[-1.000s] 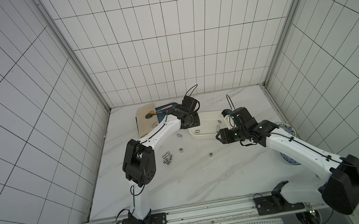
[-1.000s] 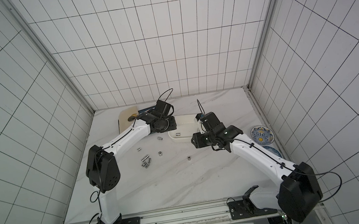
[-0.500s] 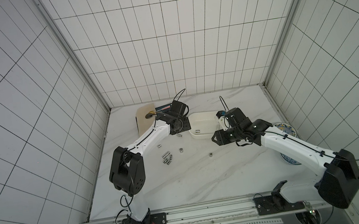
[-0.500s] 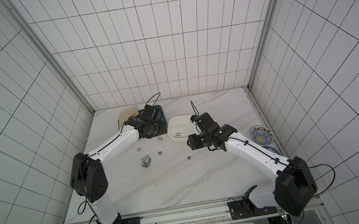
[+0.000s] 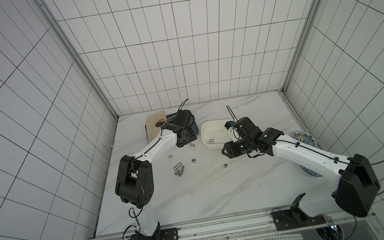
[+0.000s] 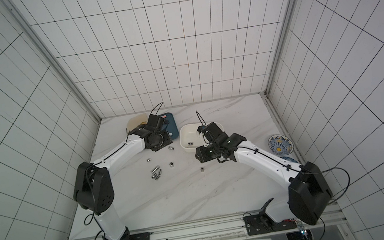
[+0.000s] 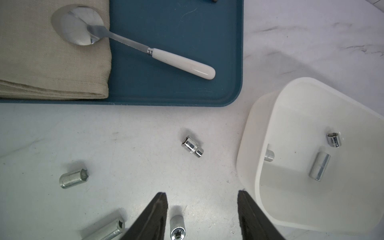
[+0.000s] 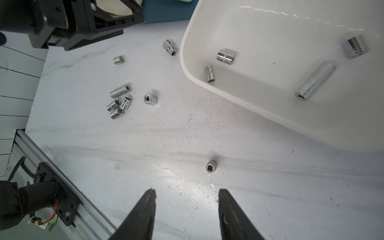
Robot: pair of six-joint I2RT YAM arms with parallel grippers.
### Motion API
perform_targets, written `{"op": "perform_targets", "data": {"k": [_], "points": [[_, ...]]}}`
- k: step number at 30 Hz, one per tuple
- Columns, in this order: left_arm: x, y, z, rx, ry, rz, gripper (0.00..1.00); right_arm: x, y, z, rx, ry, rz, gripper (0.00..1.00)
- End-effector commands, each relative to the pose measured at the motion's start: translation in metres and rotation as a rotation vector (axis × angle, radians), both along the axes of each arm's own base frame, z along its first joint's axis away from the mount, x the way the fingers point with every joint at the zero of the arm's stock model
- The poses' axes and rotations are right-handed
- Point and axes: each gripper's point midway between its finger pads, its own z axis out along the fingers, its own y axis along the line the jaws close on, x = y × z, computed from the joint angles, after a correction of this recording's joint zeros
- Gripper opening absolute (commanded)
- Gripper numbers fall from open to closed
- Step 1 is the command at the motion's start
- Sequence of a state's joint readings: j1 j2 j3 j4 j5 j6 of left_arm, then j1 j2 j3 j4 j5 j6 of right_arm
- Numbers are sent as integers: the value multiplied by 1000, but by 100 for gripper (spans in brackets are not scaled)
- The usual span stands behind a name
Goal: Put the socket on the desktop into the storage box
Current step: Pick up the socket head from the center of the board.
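Standing parted, gripping nothing: left gripper [image 7: 202, 192] and right gripper [image 8: 187, 190], lower centre; four sockets [image 8: 227, 57] inside storage box [image 8: 270, 31], upper right.

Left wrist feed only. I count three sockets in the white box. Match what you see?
Observer: No, the right wrist view shows four sockets in the storage box.
Operator: Right arm carrying one?
Observer: No. The right gripper is open, with nothing between its fingers.
Operator: Anything near it to pick?
Observer: One lone socket sits on the table just ahead of it, apart from the others.
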State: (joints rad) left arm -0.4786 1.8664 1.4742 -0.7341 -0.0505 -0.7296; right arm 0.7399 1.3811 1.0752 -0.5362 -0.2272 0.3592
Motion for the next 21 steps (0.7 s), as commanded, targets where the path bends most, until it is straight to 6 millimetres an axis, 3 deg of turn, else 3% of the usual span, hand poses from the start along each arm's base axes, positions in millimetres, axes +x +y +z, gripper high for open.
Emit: {"op": "perform_targets", "data": {"k": [1,9,21], "points": [[14,-3,-9,-21,22,59,56,6,6,17,17,-42,5,52],[27,-3,-33,17,101,128,54,7,2,12,-2,-47,-1,52],[26,3,-57,66,177,198,50,8,-2,8,-24,-60,-9,52]]}}
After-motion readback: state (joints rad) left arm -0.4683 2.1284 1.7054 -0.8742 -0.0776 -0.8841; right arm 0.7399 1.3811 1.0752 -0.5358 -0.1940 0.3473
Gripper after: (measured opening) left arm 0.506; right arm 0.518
